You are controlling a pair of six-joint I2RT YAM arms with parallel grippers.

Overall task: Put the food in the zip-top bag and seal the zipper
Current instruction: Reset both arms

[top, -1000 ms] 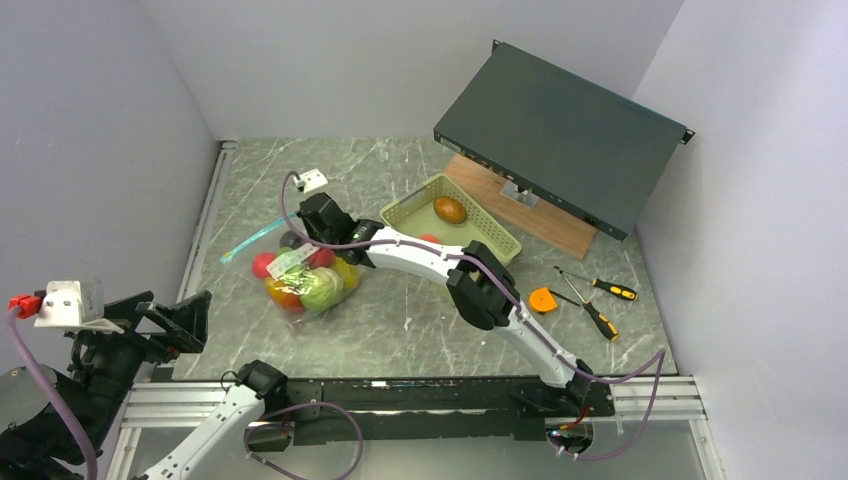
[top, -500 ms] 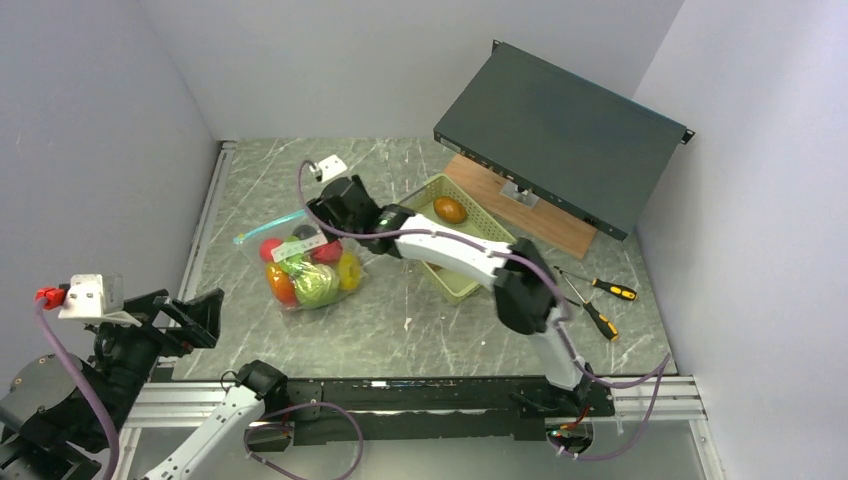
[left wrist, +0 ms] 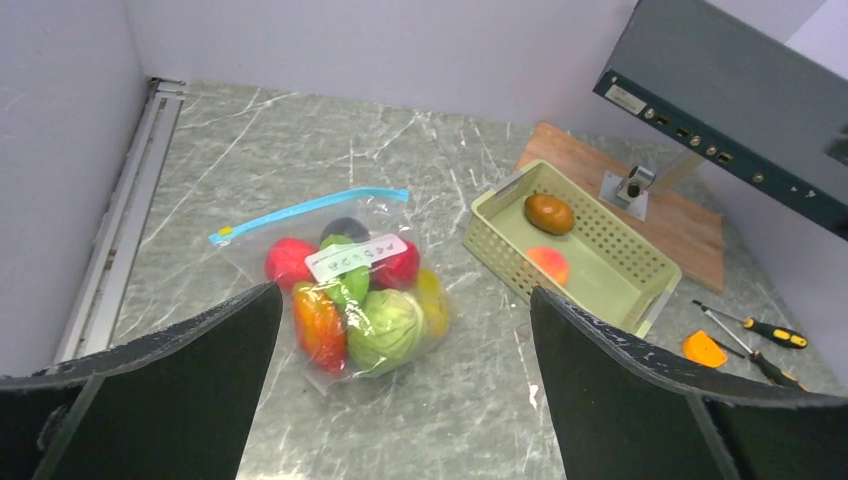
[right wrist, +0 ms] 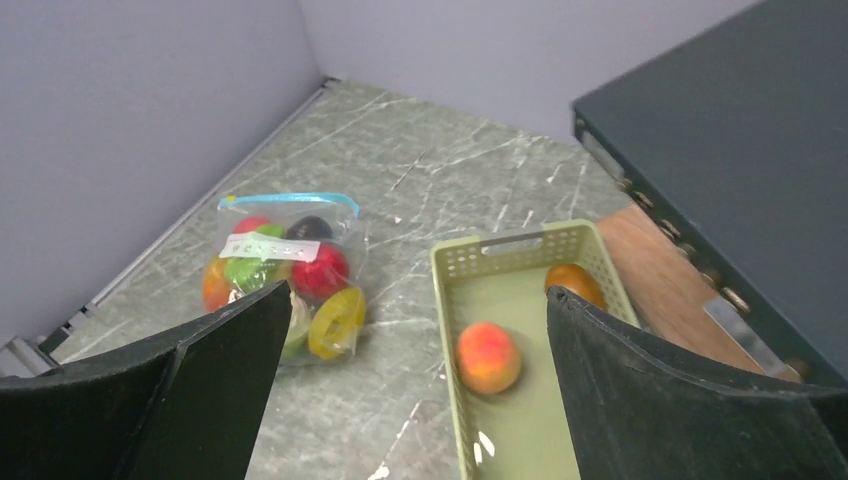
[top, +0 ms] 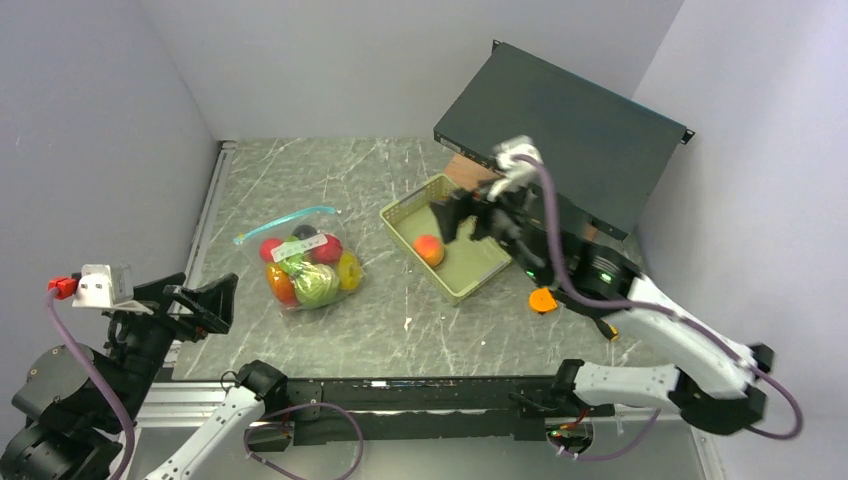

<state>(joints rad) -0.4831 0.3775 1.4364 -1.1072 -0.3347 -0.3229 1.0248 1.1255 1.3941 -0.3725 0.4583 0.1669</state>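
Right gripper [right wrist: 418,290] wide, empty, over pale green slatted basket [right wrist: 510,243]: straddle peach toy fruit [right wrist: 488,357] clear of walls. Left gripper [left wrist: 405,292] wide at 8 o'clock.

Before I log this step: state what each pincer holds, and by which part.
Nothing. The left pincer and right pincer both stand open and empty.

top view looks down from behind; both raised wrist views share zip-top bag [left wrist: 352,300] and basket [right wrist: 510,295].
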